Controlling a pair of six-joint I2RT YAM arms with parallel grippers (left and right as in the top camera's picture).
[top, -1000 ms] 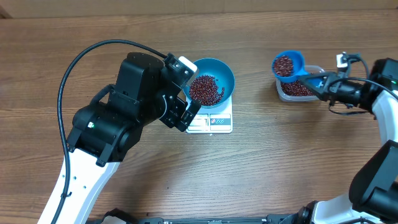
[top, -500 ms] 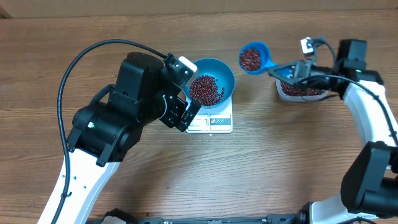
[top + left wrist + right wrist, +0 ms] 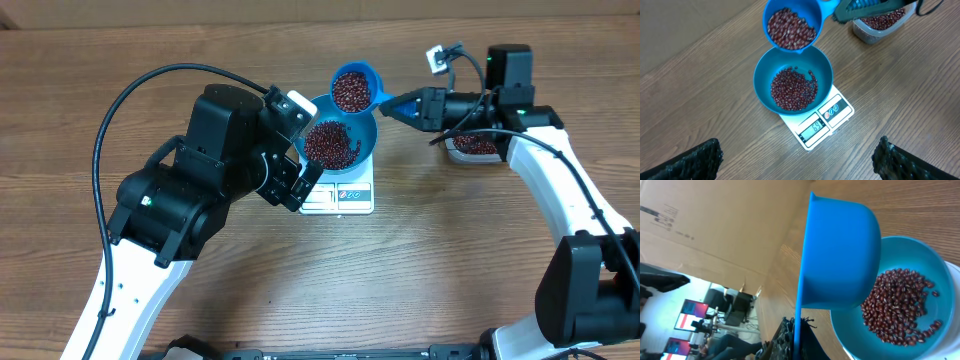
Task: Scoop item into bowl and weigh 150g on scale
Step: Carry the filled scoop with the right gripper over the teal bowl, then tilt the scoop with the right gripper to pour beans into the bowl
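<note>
- The right end effector (image 3: 405, 105), clamped on the scoop (image 3: 375, 95) handle, had swung from the tub (image 3: 465, 157) to the bowl (image 3: 370, 128), beans (image 3: 350, 90) heaped ahead of it.
- The left end effector (image 3: 300, 148) stayed wide open, empty.

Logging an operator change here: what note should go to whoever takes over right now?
Left gripper: open, empty, near the scale.
Right gripper: shut on the scoop, full of beans, over the bowl rim, not yet tipped.
Bowl sits on the scale, partly filled; tub by the right arm holds more.
Done: some beans weighed in.
Left: tip, check the display, top up to target.
</note>
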